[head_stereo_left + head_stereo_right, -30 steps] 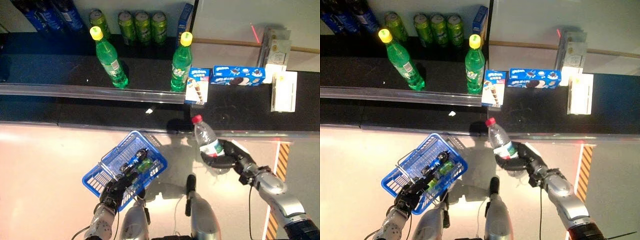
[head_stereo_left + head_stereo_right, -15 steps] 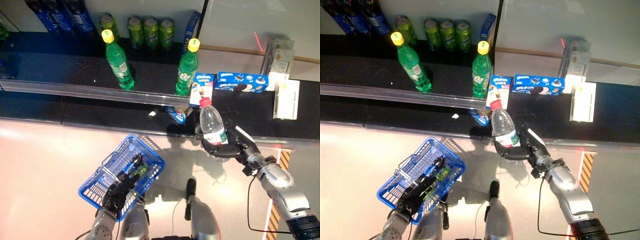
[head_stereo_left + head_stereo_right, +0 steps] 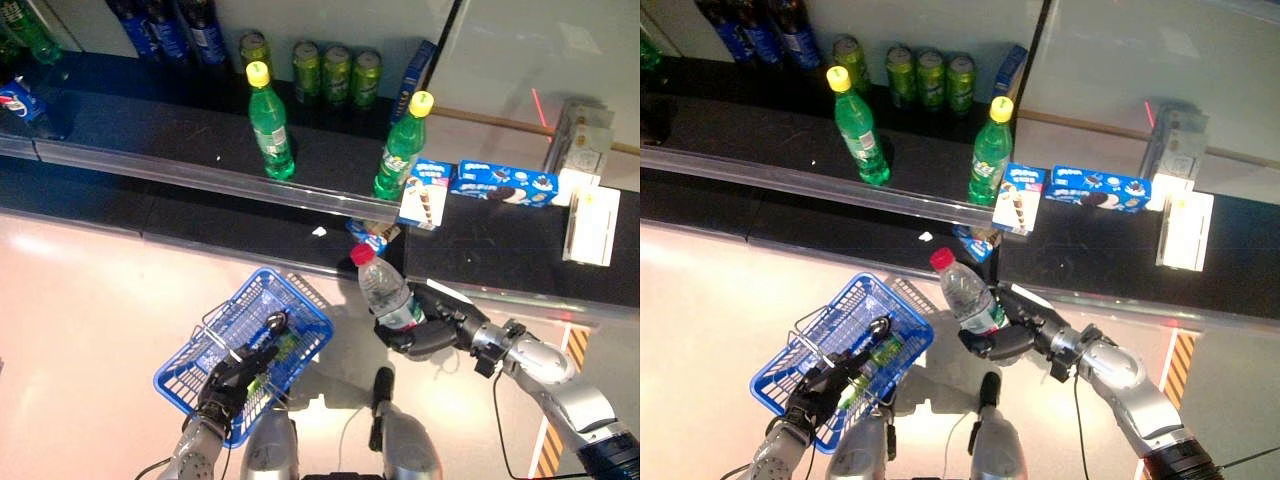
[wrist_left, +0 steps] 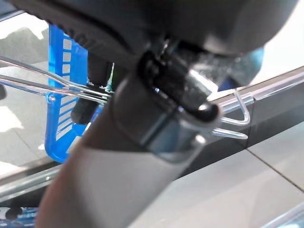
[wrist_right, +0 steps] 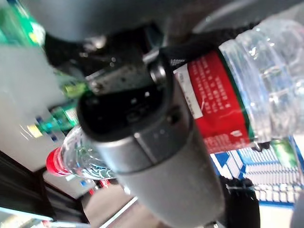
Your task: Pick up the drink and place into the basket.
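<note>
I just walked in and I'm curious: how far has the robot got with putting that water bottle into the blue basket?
Picking up looks done: the right hand is curled round the clear water bottle with the red cap, off the shelf and tilted toward the blue basket. The left hand grips the basket's wire handle. The bottle is not in the basket yet; it has to be carried over the basket and released.

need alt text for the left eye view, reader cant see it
The robot's right hand grips a clear water bottle with a red cap, tilted toward a blue basket that its left hand holds above the floor. Behind, a dark shelf carries green bottles, cans and snack boxes.
</note>
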You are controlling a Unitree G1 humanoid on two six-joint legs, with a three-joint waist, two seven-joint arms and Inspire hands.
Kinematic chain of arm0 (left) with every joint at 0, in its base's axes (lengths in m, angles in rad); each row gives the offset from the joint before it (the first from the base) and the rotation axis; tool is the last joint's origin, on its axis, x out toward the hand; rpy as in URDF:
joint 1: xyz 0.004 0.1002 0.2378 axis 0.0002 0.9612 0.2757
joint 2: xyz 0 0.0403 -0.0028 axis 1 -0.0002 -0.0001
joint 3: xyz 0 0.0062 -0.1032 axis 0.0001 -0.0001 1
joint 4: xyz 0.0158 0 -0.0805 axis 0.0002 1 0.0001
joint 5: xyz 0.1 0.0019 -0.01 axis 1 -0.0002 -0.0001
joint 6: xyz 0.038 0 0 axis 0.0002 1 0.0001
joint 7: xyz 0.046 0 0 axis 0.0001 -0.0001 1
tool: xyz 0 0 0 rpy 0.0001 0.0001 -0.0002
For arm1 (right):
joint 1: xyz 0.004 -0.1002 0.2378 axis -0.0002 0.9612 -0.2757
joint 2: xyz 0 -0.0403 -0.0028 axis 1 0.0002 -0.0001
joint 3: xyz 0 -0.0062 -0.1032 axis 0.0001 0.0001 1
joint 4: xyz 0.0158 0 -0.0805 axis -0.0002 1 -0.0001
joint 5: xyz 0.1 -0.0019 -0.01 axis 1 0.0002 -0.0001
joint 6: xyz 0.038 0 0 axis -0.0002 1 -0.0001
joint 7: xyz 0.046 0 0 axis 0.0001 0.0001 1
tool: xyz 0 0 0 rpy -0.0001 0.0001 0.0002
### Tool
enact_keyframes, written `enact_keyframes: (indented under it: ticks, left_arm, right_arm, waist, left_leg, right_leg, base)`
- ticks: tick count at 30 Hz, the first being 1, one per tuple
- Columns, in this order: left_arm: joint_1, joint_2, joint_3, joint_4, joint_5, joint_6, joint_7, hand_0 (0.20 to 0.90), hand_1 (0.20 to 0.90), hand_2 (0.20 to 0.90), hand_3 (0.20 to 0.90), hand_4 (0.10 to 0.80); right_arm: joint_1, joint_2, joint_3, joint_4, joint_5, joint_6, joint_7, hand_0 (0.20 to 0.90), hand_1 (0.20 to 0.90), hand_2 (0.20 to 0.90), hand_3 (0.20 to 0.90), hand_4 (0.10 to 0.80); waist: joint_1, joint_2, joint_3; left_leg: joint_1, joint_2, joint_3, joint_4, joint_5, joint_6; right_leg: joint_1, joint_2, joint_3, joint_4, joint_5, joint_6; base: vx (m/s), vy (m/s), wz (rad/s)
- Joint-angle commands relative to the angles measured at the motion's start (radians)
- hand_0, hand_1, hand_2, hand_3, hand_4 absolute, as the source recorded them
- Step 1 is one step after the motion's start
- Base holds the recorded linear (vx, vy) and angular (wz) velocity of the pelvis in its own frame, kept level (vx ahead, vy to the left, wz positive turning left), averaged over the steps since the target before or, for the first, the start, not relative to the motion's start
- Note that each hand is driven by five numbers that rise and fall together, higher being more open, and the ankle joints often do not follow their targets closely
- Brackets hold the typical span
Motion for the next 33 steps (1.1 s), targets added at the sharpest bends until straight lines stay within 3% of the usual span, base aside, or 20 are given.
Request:
enact_keyframes:
  ticks: [1, 11, 27, 33]
  left_arm:
    - [0.038, 0.134, -0.043, -0.262, -0.008, -0.127, -0.086, 0.300, 0.300, 0.300, 0.200, 0.100]
    - [0.053, 0.173, -0.071, -0.415, -0.010, -0.110, -0.082, 0.300, 0.300, 0.300, 0.200, 0.100]
    - [-0.052, 0.299, -0.179, -0.605, 0.119, -0.180, -0.167, 0.300, 0.300, 0.300, 0.200, 0.100]
    - [-0.097, 0.346, -0.221, -0.669, 0.166, -0.207, -0.213, 0.300, 0.300, 0.300, 0.200, 0.100]
  right_arm:
    - [-0.013, -0.056, 0.106, -0.141, 0.013, -0.089, 0.051, 0.300, 0.300, 0.300, 0.200, 0.100]
    - [-0.067, -0.049, 0.222, -0.100, -0.013, 0.020, -0.097, 0.300, 0.300, 0.300, 0.200, 0.100]
    - [-0.341, 0.153, 0.471, 0.156, 0.239, 0.262, -0.270, 0.300, 0.300, 0.300, 0.200, 0.100]
    - [-0.432, 0.212, 0.512, 0.246, 0.344, 0.334, -0.287, 0.300, 0.300, 0.300, 0.200, 0.100]
  waist:
    - [0.034, -0.015, -0.231]
    - [0.085, -0.017, -0.236]
    - [0.198, -0.003, -0.168]
    - [0.236, -0.002, -0.130]
  left_leg:
    - [0.001, 0.029, 0.002, 0.072, -0.037, 0.003]
    - [0.011, 0.022, -0.031, 0.053, -0.028, 0.001]
    - [-0.053, -0.008, -0.124, 0.094, -0.027, 0.000]
    - [-0.095, -0.019, -0.156, 0.134, -0.030, -0.003]
  right_leg:
    - [0.022, -0.024, -0.019, 0.096, -0.080, 0.000]
    - [0.050, -0.033, -0.049, 0.077, -0.071, 0.008]
    - [0.043, -0.056, -0.121, 0.098, -0.070, 0.002]
    - [0.029, -0.062, -0.143, 0.118, -0.073, -0.005]
  base:
    - [-0.001, 0.019, 0.07]
    - [0.003, 0.025, 0.10]
    - [-0.041, 0.014, 0.14]
    - [-0.040, 0.016, 0.15]
